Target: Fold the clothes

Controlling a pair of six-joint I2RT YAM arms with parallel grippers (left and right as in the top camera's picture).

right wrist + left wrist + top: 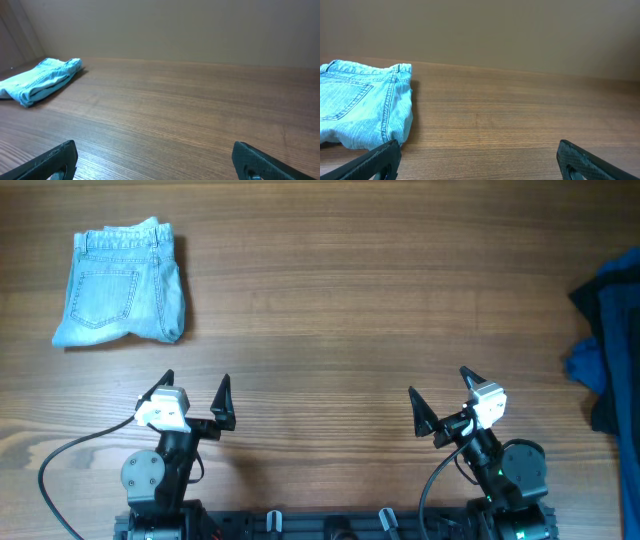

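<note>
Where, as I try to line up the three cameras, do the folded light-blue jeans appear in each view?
Overhead: the jeans lie in the upper left corner of the picture, beyond the left arm.
Left wrist: at the left edge, mid-height, partly cut off by the frame.
Right wrist: small, at the far left, mid-height.
Shared landmark: the wood-grain table, which the jeans rest on in all three.

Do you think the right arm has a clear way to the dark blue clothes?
Probably yes: the right gripper is open, and only bare table lies between it and the dark blue clothes.
</note>
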